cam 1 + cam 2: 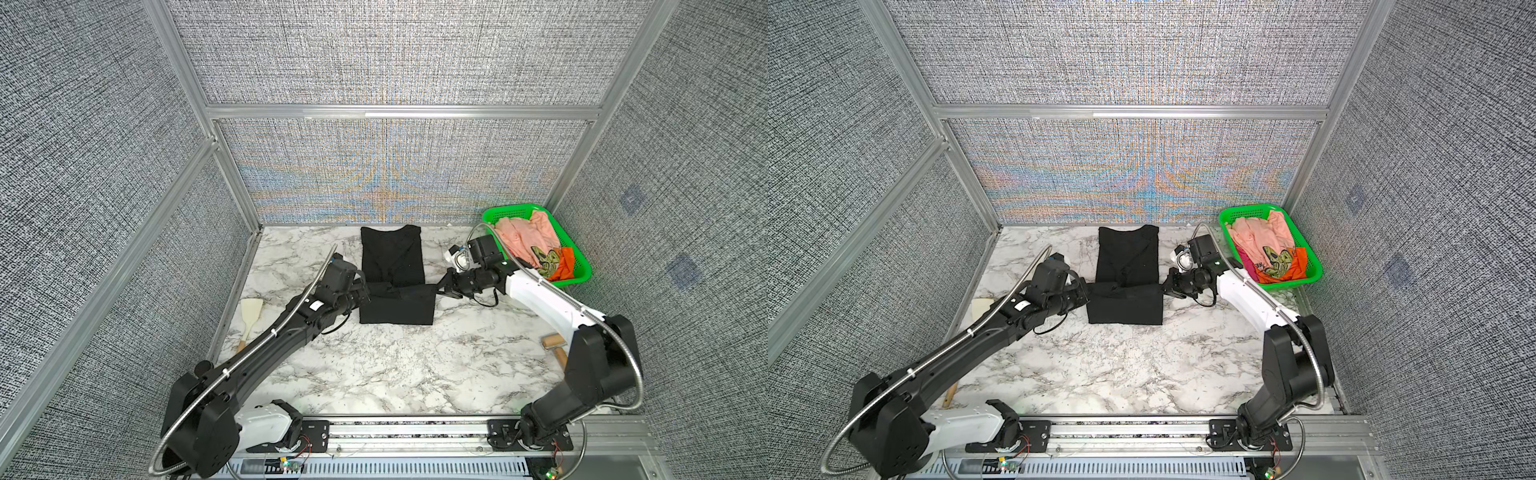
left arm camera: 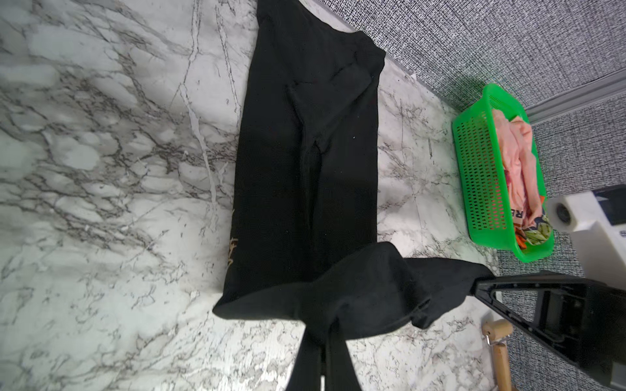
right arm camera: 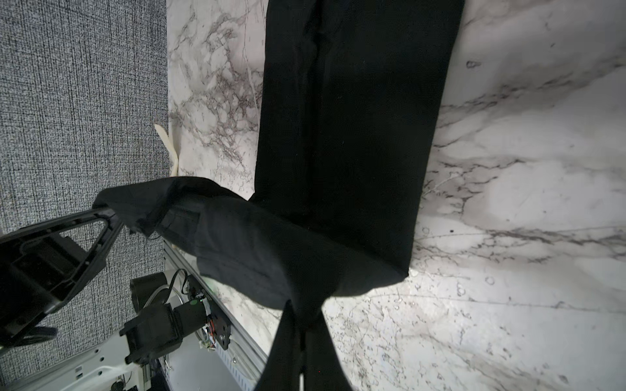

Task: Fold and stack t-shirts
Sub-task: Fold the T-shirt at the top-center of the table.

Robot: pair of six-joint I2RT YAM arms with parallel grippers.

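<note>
Nearest each wrist lens are my own fingers (image 2: pixel 305 369). My left gripper (image 2: pixel 323 342) is clamped tight on one corner of the near end of the large black t-shirt (image 2: pixel 305 152), and my right gripper (image 3: pixel 301 318) is pinched just as tight on the opposite corner. Between them that end is raised off the white marble-patterned table (image 1: pixel 395 374). The rest of the shirt lies flat as a long narrow strip in the middle of the table, its far end close to the back wall. A trace of tan print shows along one edge. At the far right corner stands a green plastic basket (image 1: pixel 513 210) holding a crumpled peach-pink t-shirt (image 1: pixel 523 237) and an orange t-shirt (image 1: pixel 565 262). A cream spatula with a wooden handle (image 1: pixel 250 311) lies by the left edge.
</note>
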